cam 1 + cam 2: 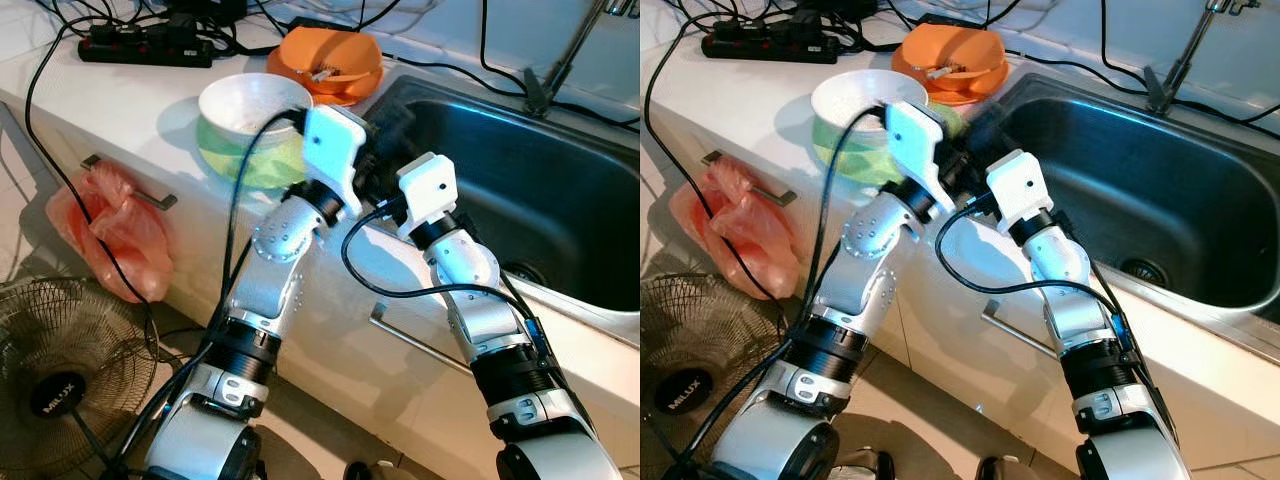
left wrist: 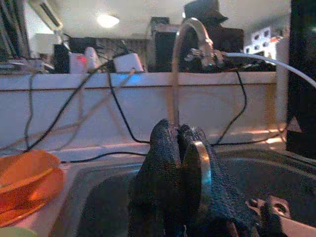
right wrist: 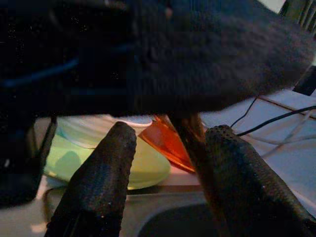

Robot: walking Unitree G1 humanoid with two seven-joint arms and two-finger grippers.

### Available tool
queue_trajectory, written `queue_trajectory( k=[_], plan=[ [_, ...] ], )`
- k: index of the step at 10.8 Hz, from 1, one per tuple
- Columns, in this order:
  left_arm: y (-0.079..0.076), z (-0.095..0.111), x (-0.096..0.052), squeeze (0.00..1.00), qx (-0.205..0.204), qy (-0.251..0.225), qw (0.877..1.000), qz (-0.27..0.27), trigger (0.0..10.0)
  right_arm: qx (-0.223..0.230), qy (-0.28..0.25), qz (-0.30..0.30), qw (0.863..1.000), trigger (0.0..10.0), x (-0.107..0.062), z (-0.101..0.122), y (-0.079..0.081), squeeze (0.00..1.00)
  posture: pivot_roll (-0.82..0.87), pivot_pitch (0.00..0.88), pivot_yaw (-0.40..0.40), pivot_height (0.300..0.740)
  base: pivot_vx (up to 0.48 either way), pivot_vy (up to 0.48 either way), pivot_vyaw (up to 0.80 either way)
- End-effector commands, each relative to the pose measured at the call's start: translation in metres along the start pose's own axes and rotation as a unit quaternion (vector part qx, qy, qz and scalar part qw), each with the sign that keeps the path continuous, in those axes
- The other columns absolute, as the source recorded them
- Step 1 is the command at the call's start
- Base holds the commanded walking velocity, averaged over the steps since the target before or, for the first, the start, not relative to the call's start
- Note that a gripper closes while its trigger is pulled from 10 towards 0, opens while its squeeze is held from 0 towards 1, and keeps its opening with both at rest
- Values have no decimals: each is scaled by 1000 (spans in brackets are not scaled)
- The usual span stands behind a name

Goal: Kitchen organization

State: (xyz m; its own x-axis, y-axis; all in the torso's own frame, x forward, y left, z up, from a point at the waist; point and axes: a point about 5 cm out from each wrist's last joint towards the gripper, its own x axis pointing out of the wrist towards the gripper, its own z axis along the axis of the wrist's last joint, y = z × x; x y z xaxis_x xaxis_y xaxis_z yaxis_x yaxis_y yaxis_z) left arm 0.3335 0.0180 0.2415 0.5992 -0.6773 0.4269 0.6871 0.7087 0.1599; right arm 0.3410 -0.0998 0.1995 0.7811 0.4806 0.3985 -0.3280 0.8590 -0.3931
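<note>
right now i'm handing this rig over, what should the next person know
Left gripper: shut on a thin metal utensil, held over the near left corner of the sink.
Right gripper: open, beside the left one, its fingers either side of a brownish handle, not closed on it.
Things: white bowl standing on a green plate on the counter left of the sink; orange bowl with a utensil inside, behind them.
Done: utensil picked up.
Left: probably pass or place it; bowls untouched.
</note>
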Motion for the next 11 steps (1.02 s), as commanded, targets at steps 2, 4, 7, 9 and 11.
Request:
queue_trajectory(
  k=[2, 4, 7, 9, 11],
  plan=[
    [-9, 3, 2, 0, -4, -2, 1000, -29, 10000, -1, 1, -3, 1000, 10000, -2, -1, -2, 0, 49, 89, -37, 740, 0, 0, 0],
    [-6, 5, 0, 0, 1, -2, 1000, -20, 10000, -7, 7, -9, 1000, 0, -3, -3, -4, 0, 53, 90, -39, 740, 0, 0, 0],
    [-1, 9, 0, 0, 7, -7, 1000, -7, 10000, -10, 16, -9, 1000, 0, -4, -6, -4, 0, 53, 90, -39, 740, 0, 0, 0],
    [0, 9, 0, 0, 11, -7, 1000, -2, 10000, -11, 17, -9, 1000, 0, -4, -6, -4, 0, 53, 90, -39, 740, 0, 0, 0],
    [1, 9, 0, 0, 14, -7, 1000, 5, 10000, -10, 16, -8, 1000, 0, -4, -6, -4, 0, 53, 90, -39, 740, 0, 0, 0]
  ],
)
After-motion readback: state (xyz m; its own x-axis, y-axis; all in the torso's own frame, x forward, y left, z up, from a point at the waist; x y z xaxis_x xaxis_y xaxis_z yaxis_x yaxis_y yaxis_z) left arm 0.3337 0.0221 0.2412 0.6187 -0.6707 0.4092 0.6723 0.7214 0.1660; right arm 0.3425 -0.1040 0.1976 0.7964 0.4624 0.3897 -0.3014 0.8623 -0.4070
